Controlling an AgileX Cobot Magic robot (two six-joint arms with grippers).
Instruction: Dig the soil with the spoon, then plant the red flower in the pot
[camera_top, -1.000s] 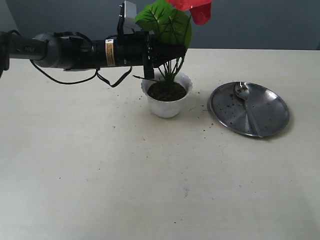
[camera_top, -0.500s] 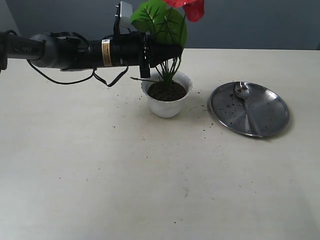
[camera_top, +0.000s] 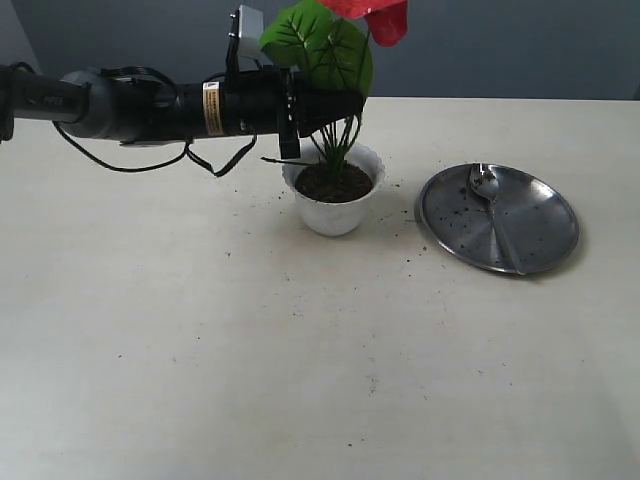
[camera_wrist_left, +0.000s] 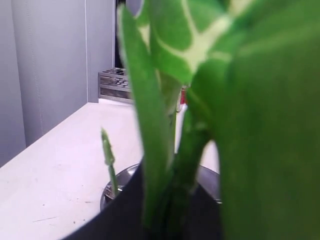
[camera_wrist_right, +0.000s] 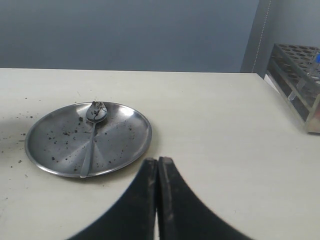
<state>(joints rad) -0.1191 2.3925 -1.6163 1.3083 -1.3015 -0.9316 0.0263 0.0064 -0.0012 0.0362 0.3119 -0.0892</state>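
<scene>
Your left pincer (camera_top: 345, 104), reaching in from nine o'clock in the exterior view, is clamped on the thin green stems of the red flower (camera_top: 330, 45) just above the pot (camera_top: 332, 214). Its wrist camera sees leaves and stalks at close range, with the counter and part of the plate beyond. The stems run down into the dark soil (camera_top: 333, 183) that fills the pot to near its wavy rim, while the broad leaves and glossy bloom rise at twelve o'clock, partly cut off by the frame's edge. The spoon (camera_top: 495, 215) lies well apart at three o'clock of the pot, resting in the steel plate (camera_top: 545, 240) with its bowl toward twelve and its handle toward six; crumbs of earth dot the plate and the counter (camera_top: 300, 350) around the pot. Your right pincer (camera_wrist_right: 158, 167) is pressed together on nothing and faces that plate. By the look of it, digging is done and planting is the step in hand. The next move calls for checking that the stems are seated deep enough to stand alone, then easing the left pincer apart and drawing it back toward nine o'clock without dragging the leaves or tipping the light pot.
</scene>
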